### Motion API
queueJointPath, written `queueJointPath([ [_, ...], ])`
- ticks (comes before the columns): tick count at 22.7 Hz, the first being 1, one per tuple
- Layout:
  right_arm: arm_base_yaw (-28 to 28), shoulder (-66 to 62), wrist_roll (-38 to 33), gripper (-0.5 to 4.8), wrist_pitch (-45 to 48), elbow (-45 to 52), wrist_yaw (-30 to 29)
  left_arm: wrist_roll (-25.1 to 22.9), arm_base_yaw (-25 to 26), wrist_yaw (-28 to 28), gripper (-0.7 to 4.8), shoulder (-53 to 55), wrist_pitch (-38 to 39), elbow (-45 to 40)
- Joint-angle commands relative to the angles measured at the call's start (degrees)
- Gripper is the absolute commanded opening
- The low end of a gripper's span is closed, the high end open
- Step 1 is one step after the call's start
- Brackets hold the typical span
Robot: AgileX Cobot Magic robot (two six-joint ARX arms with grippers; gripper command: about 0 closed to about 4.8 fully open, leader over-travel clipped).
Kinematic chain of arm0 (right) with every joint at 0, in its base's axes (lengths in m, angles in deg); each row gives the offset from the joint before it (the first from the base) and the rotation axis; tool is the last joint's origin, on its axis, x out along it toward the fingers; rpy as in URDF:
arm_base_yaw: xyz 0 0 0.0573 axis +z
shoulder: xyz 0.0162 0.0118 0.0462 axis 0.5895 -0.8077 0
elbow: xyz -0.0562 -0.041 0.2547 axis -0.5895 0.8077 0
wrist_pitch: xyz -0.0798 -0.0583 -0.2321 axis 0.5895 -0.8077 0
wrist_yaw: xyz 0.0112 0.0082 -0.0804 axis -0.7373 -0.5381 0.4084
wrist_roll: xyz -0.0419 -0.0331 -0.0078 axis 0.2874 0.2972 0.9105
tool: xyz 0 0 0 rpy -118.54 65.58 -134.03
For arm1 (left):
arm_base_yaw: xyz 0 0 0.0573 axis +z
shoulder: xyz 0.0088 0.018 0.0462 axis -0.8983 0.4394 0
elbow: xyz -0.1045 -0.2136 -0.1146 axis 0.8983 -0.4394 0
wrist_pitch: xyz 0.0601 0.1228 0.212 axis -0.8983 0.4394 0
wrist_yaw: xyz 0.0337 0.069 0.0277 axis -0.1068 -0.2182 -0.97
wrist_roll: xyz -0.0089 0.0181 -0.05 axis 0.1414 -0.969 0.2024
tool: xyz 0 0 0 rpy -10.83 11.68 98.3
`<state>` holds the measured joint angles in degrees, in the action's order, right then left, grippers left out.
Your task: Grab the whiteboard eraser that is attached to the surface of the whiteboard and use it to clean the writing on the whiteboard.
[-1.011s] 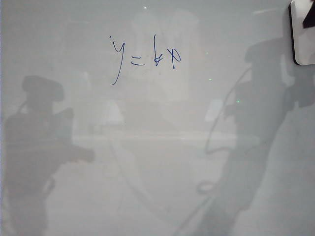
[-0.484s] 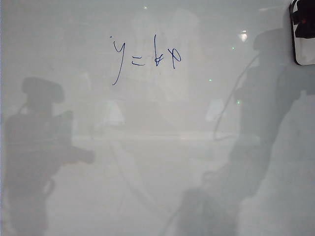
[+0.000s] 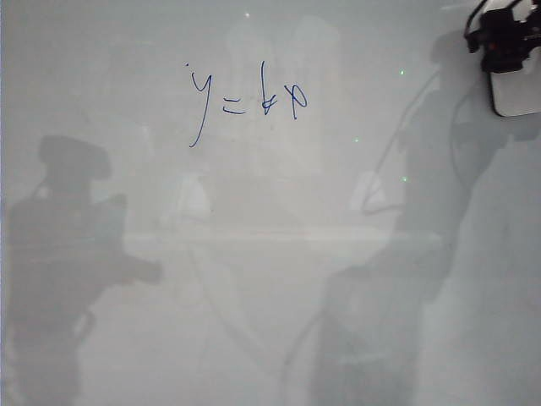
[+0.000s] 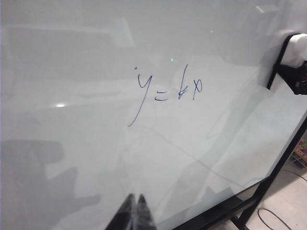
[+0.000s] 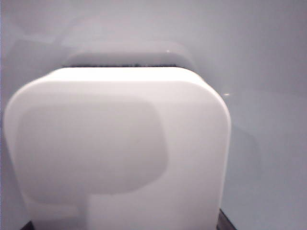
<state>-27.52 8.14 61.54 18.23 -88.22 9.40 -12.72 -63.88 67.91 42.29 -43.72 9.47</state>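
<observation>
At the whiteboard's (image 3: 270, 254) top right corner, sitting flat against the surface: the whiteboard eraser (image 3: 516, 91), with the right gripper (image 3: 505, 41) overlapping its upper end — fingers hidden in the right wrist view, so grip impossible to tell. Parked lower down on the left, well away from the eraser, the left gripper (image 4: 134, 213), tips pressed together on nothing. Probably worth squeezing both long edges squarely before peeling off — then sliding flat toward the blue writing (image 3: 247, 103) near the top edge.
</observation>
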Motion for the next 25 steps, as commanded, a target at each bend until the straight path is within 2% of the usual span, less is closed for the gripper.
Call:
queueJointPath([
  [1, 3.9, -0.4, 0.0, 1.44, 0.5, -1.0, -1.3, -0.2, -0.1, -3.7, -0.06, 0.0, 0.3, 0.2],
  [4, 8.6, 0.5, 0.4, 1.44, -2.3, -1.0, -1.3, -0.2, -0.1, -5.2, -0.06, 0.0, 0.5, 0.3],
  [6, 12.4, 0.8, 3.3, 1.43, -3.7, -1.2, -0.4, -0.3, -0.1, -5.2, -0.06, 0.0, 0.5, 0.2],
  [9, 18.7, 0.7, 7.8, 1.44, -7.3, -3.4, 4.5, -3.1, -0.1, -6.6, -0.06, 0.0, 0.8, 0.2],
  [13, 26.3, -1.3, 9.5, 1.44, -10.9, -8.6, 11.4, -4.1, 0.0, -10.9, -0.06, 0.0, 0.8, 0.2],
  [15, 31.3, -7.3, 12.3, 1.48, -15.9, -17.2, 14.4, -4.1, 0.0, -11.7, -0.06, 0.0, 0.8, 0.2],
  [20, 33.5, -14.7, 12.4, 1.49, -16.7, -22.9, 19.8, -4.1, 0.0, -11.6, -0.06, 0.0, 0.8, 0.2],
  [22, 33.7, -15.4, 11.7, 1.69, -16.3, -21.9, 19.9, -4.3, 0.0, -11.6, -0.06, 0.0, 0.8, 0.2],
  [25, 33.5, -15.4, 12.3, 1.71, -14.4, -20.9, 19.8, -5.1, -0.1, -11.6, -0.06, 0.0, 0.8, 0.2],
])
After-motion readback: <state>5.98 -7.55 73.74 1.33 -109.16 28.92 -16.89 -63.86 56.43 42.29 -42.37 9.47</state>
